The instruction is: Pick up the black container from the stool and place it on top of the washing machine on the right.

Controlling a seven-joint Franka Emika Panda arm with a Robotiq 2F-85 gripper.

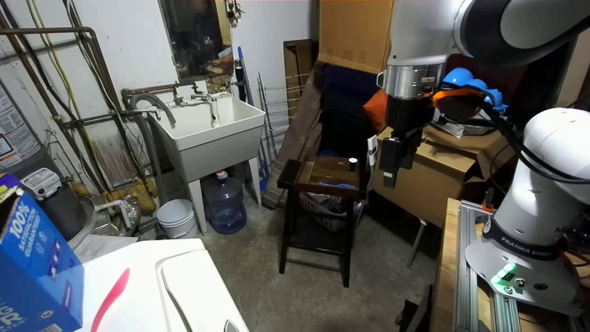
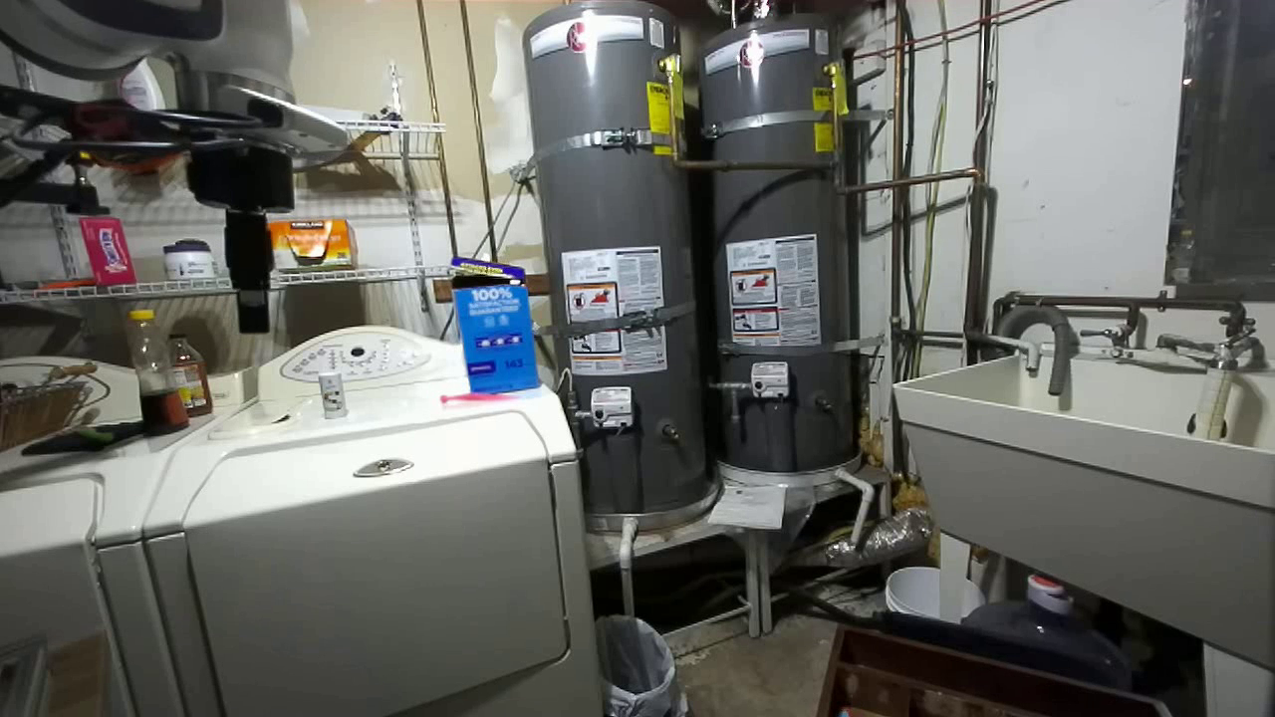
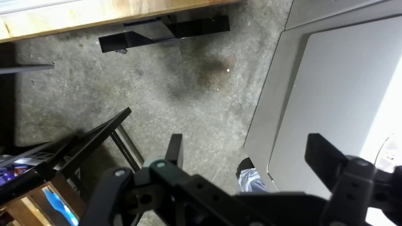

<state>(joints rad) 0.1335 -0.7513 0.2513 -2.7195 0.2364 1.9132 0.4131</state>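
Note:
The dark stool [image 1: 322,188] stands on the floor near the sink in an exterior view. Its brown top also shows low in an exterior view [image 2: 956,669] and at the lower left of the wrist view [image 3: 73,191]. A small dark item with a white top [image 1: 352,164] stands at the seat's right; I cannot tell whether it is the black container. The white washing machine [image 2: 379,558] has a pink streak on top; its front fills the right of the wrist view [image 3: 339,88]. My gripper [image 3: 246,147] is open and empty. In an exterior view the gripper [image 1: 395,170] hangs right of the stool.
A blue box [image 2: 500,344] and a small white container [image 2: 332,395] stand on the machine. A white sink [image 1: 216,143] stands behind the stool. Cardboard boxes [image 1: 424,175] are behind the gripper. A bagged bin [image 2: 637,667] stands beside the machine. A light wooden edge [image 3: 119,12] borders the robot's base.

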